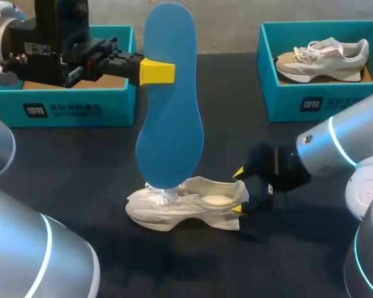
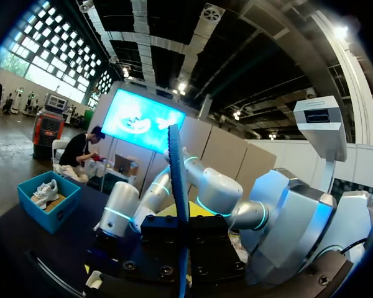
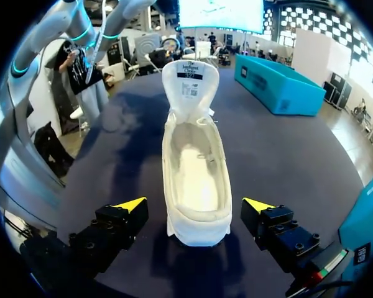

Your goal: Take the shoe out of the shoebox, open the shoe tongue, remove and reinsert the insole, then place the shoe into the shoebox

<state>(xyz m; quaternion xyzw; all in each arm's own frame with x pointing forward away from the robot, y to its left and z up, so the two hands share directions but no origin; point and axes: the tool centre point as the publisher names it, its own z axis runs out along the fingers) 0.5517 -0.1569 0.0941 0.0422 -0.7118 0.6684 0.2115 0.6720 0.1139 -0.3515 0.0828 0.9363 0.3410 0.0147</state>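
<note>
White shoe (image 1: 186,208) (image 3: 196,180) lies on the dark tabletop (image 1: 81,174), its heel between the fingers of the right pincer (image 1: 239,191) (image 3: 194,205). That pincer stands wide, with a gap on both sides. Blue insole (image 1: 171,118) (image 2: 177,186) is clamped upright in the left pincer (image 1: 156,71). Near this pincer stands a teal shoebox (image 1: 74,108). Beyond the right pincer a second shoebox (image 1: 311,102) holds another shoe (image 1: 323,59).

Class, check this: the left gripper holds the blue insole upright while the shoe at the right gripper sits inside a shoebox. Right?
No. The head view shows the left gripper holding the blue insole upright while the shoe at the right gripper stands on the table.
</note>
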